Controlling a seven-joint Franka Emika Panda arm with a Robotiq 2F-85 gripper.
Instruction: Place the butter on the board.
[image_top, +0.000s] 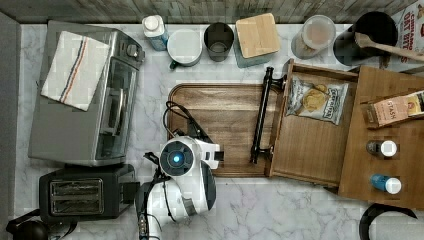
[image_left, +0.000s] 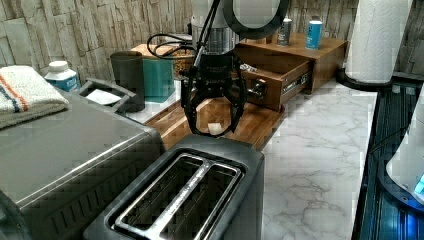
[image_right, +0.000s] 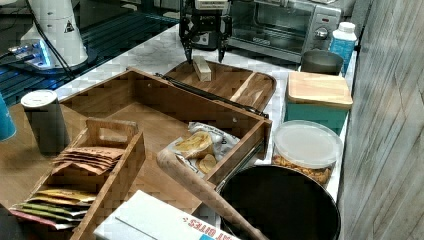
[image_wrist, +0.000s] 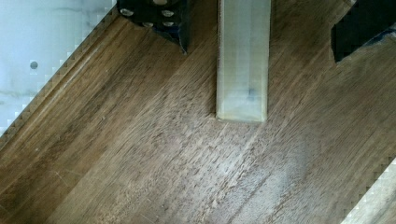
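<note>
My pincer (image_left: 214, 131) stands wide open, holding nothing, its two black fingers (image_wrist: 161, 18) set apart on either side of the pale yellowish rectangular stick of butter (image_wrist: 243, 60). The butter lies flat on the large dark-brown wooden board (image_right: 250, 85) with the grooved rim, directly below me and between my fingers, which do not touch it as far as I can tell. Its long axis runs lengthwise along the gap between my fingers. Judging by this, the butter is already placed, and my way out is straight up from the wooden board.
</note>
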